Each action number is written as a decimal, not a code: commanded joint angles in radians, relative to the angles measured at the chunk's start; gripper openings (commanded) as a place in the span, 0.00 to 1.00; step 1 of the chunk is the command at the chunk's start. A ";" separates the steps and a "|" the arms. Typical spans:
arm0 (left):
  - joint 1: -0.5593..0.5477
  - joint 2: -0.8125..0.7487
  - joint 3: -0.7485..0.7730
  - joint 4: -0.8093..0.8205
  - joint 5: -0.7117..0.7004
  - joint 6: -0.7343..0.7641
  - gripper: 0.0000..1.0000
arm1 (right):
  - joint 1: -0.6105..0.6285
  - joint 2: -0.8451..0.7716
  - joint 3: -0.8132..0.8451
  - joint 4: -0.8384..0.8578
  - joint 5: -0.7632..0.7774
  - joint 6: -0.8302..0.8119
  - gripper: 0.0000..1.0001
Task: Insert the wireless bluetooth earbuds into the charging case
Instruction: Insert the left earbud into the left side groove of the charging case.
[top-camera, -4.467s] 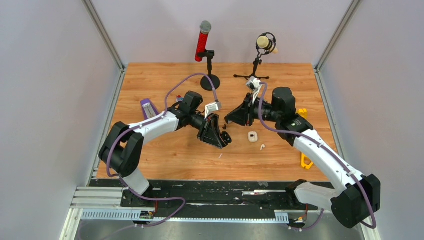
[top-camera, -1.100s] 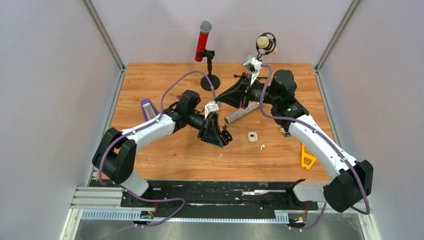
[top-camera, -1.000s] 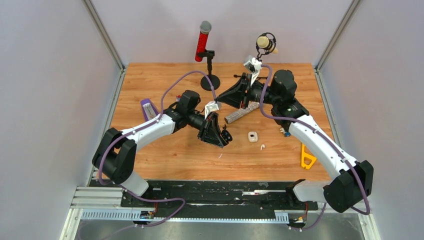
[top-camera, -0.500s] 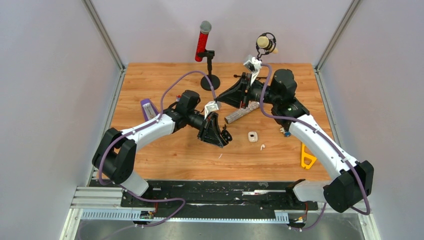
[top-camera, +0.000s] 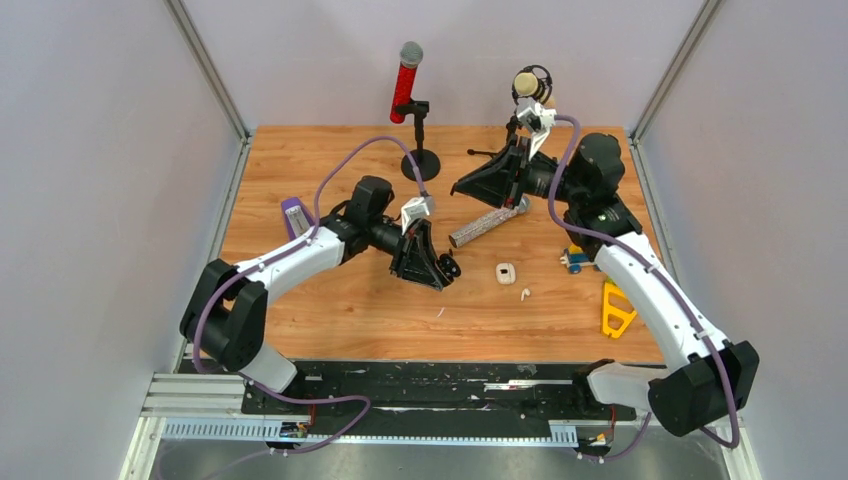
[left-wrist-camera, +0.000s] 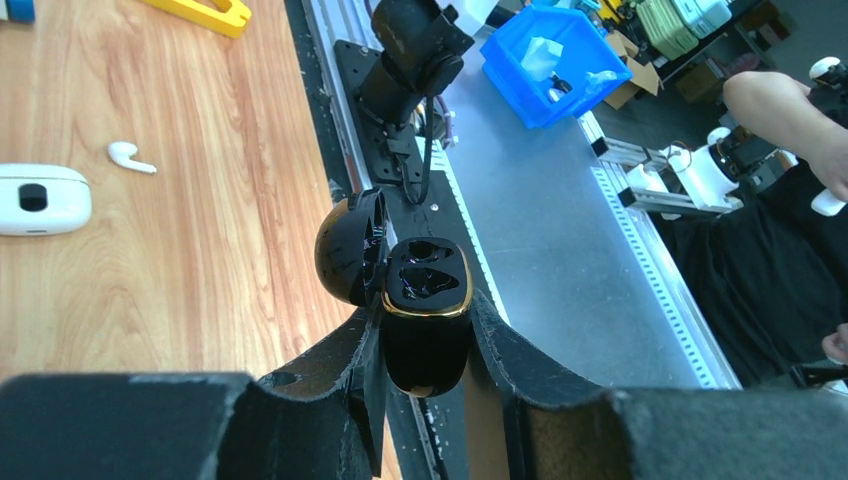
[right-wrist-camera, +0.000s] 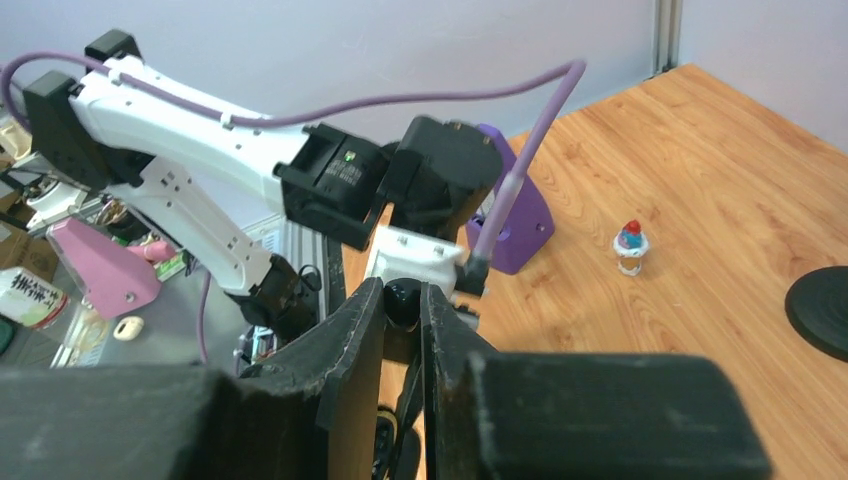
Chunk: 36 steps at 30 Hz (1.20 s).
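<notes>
My left gripper (left-wrist-camera: 428, 330) is shut on a black charging case (left-wrist-camera: 425, 315) with a gold rim; its lid is open and both sockets look empty. In the top view it is held near the table's middle (top-camera: 440, 268). My right gripper (right-wrist-camera: 402, 300) is shut on a small black earbud (right-wrist-camera: 402, 303), raised at the back (top-camera: 462, 187), apart from the case. A white case (top-camera: 505, 272) and a white stemmed earbud (top-camera: 524, 294) lie on the table; both show in the left wrist view, case (left-wrist-camera: 40, 198) and bud (left-wrist-camera: 130, 156).
A red microphone (top-camera: 405, 78) and a cream microphone (top-camera: 530, 85) stand at the back. A grey microphone (top-camera: 487, 222) lies between the grippers. A purple block (top-camera: 296, 216) sits left; a yellow tool (top-camera: 615, 310) and a small toy (top-camera: 575, 260) sit right.
My right gripper has risen, uncovering the grey microphone. My left gripper has shifted slightly up and left with the black case.
</notes>
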 joint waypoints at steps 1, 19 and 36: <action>0.024 -0.060 0.015 0.064 0.051 -0.026 0.00 | -0.003 -0.082 -0.103 0.106 -0.063 0.056 0.00; 0.069 -0.080 0.031 0.178 0.050 -0.149 0.00 | 0.034 -0.097 -0.477 0.696 -0.058 0.344 0.00; 0.086 -0.081 0.014 0.323 0.043 -0.278 0.00 | 0.105 -0.006 -0.483 0.780 -0.013 0.297 0.00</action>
